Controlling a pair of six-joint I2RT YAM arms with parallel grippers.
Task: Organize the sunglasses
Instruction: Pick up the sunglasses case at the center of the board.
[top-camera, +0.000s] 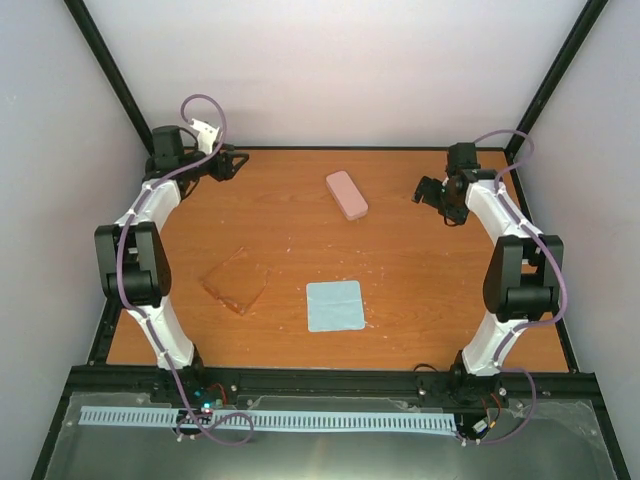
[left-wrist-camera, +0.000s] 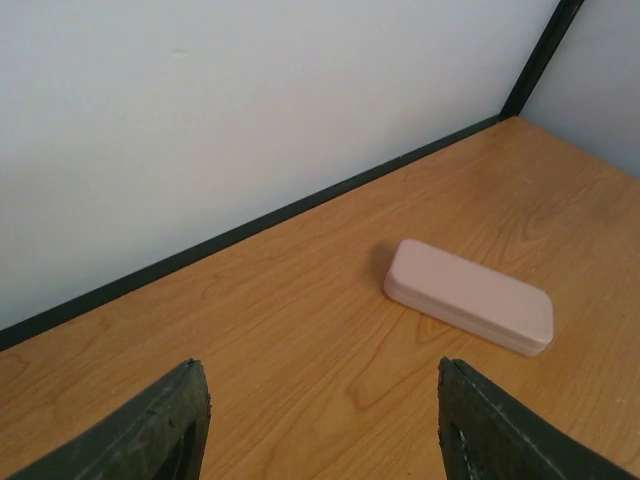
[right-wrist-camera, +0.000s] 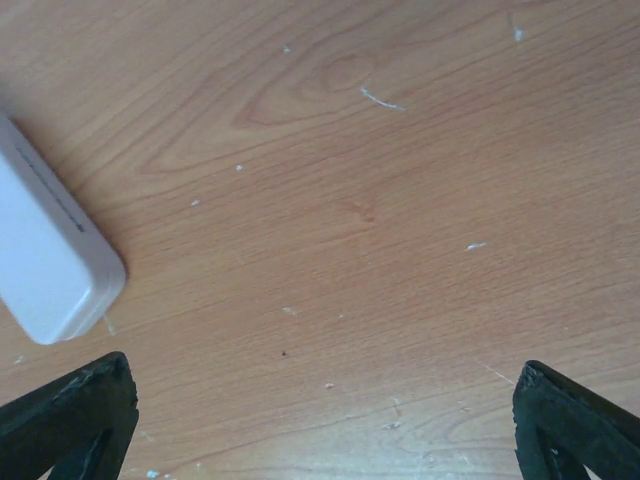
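Tabletop (top-camera: 420, 270) of warm orange-brown wood grain, smooth with a low sheen, flecked with pale scuffs and crumbs in the right wrist view. Pink glasses case (top-camera: 346, 194) with a smooth, matt, plastic-looking shell. Sunglasses (top-camera: 236, 281) in see-through amber-brown plastic, faintly glossy. Light blue square cloth (top-camera: 334, 305), flat, soft-looking and matt. Gripper fingers (left-wrist-camera: 175, 430) in dull black, slightly rough. Arm shells (top-camera: 150, 205) of smooth white plastic with black joints. Pale matt walls (top-camera: 350, 70); matt black frame bars (top-camera: 110, 70).

We see the pink case (right-wrist-camera: 45, 250) cut off by the right wrist view's left edge; the sunglasses are out of that view.
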